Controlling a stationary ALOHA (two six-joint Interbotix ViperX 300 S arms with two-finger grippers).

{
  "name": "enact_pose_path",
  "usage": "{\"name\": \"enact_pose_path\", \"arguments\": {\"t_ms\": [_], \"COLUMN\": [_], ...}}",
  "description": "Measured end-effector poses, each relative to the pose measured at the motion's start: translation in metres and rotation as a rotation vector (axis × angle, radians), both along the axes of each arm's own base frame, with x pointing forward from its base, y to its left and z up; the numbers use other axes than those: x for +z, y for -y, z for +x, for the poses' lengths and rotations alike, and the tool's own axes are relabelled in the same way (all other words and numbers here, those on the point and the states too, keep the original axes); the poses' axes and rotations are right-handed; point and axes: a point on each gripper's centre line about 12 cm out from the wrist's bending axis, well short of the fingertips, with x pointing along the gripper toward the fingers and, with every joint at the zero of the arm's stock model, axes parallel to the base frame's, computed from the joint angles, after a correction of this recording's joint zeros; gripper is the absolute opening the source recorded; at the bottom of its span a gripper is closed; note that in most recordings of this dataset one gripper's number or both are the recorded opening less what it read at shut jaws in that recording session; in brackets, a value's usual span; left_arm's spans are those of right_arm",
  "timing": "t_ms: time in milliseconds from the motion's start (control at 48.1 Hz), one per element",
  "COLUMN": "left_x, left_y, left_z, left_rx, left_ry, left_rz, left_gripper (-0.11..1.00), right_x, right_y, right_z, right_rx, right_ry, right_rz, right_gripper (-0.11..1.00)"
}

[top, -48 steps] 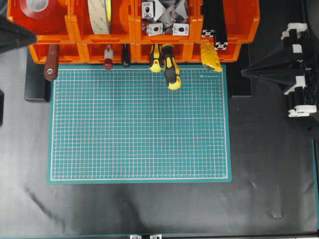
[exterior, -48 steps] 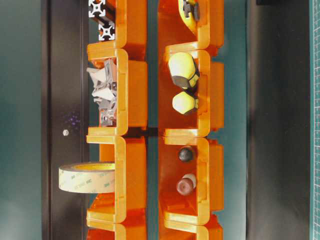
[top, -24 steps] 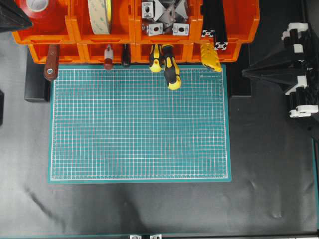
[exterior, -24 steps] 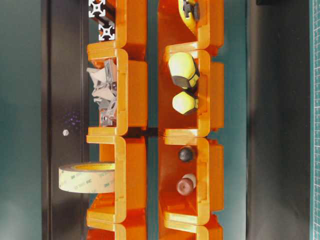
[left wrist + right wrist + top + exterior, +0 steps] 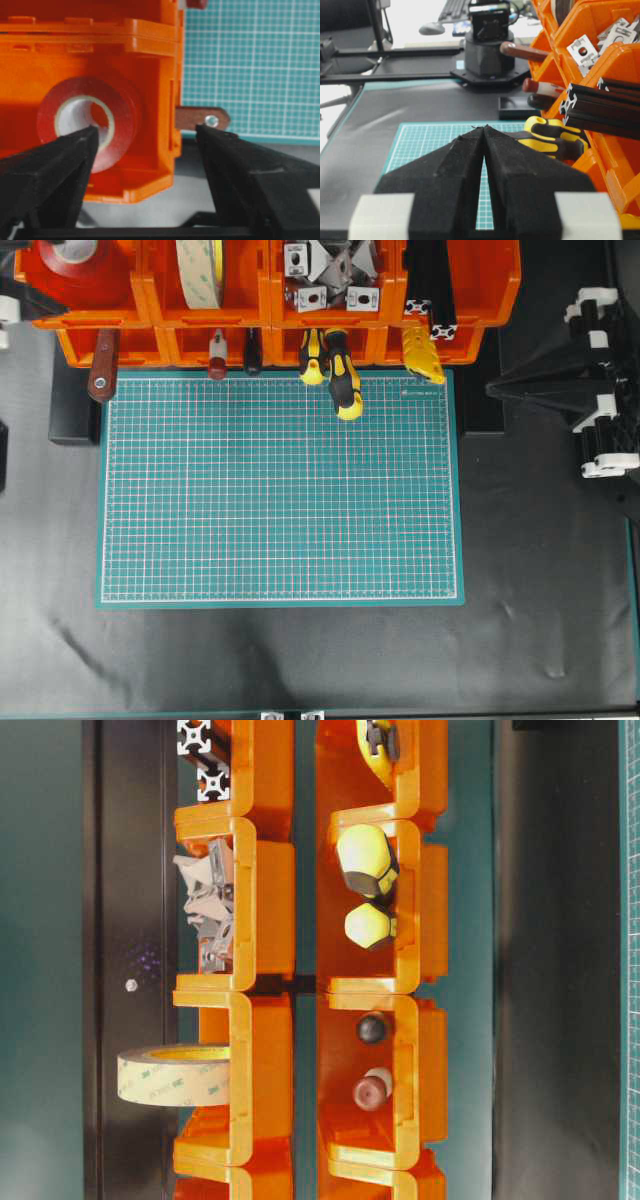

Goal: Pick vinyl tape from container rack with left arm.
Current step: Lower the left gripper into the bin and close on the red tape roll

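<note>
Dark desk point(image 5: 300, 660) carries a green cutting mat point(image 5: 280, 485) below the orange container rack point(image 5: 270, 300). At far left, the left claw point(image 5: 145, 145) stands open over the end bin, where the red vinyl tape point(image 5: 87, 122) lies untouched. On the right, the right claw point(image 5: 484, 131) rests closed.

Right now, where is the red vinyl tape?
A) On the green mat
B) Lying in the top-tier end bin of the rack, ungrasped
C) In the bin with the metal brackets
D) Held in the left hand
B: the vinyl tape lies inside the orange container rack bin, and the left hand is open in front of it, its fingers apart and not closed on the roll.
</note>
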Motion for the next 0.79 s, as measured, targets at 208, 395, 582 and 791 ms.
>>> {"name": "enact_pose_path", "arguments": {"t_ms": [208, 395, 582, 791], "left_x": [-0.007, -0.016, -0.025, -0.033], "left_y": [-0.008, -0.01, -0.015, -0.016], "left_z": [0.005, 0.01, 0.01, 0.011], "left_rx": [0.019, 0.02, 0.037, 0.038], "left_ry": [-0.025, -0.044, -0.061, -0.065], "left_rz": [-0.003, -0.005, -0.011, -0.011], "left_gripper": [0.72, 0.72, 0.72, 0.71], "right_x": [0.0, 0.0, 0.0, 0.0], "right_y": [0.0, 0.0, 0.0, 0.0], "right_z": [0.0, 0.0, 0.0, 0.0], "right_rx": [0.0, 0.002, 0.002, 0.002], "right_ry": [0.0, 0.0, 0.002, 0.0], "right_rz": [-0.002, 0.0, -0.001, 0.0], "right_gripper": [0.0, 0.0, 0.0, 0.0]}}
